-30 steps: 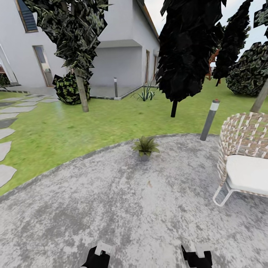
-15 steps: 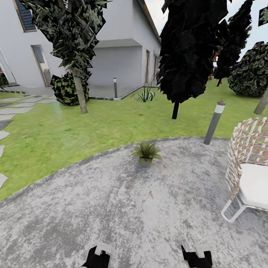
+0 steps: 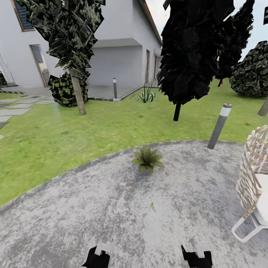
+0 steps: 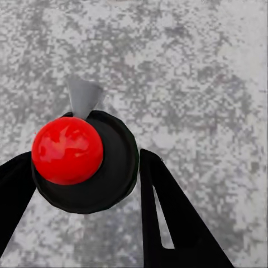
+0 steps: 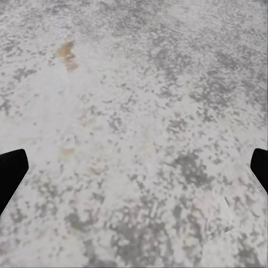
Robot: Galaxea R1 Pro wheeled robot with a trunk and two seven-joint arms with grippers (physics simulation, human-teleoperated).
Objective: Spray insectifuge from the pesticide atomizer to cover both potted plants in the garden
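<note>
One potted plant [image 3: 147,159], a low green rosette, sits on the grey paved patio [image 3: 111,208] near its far rim, straight ahead of me. In the left wrist view, my left gripper [image 4: 84,162] is shut on the pesticide atomizer [image 4: 114,170], seen from above as a dark round body with a red knob and a grey nozzle. My right gripper [image 5: 134,167] is open over bare paving, with nothing between its fingers. Both grippers, left [image 3: 97,257] and right [image 3: 196,257], show at the bottom edge of the head view.
A woven white chair [image 3: 255,186] stands at the right of the patio. A grey bollard lamp [image 3: 219,126] rises at the patio's far right rim. Lawn [image 3: 74,130], trees, a dark bush and a white house [image 3: 119,48] lie beyond.
The whole head view has shifted: the chair has slid toward the right edge and the potted plant sits slightly lower and nearer. Both grippers hold the same pose.
</note>
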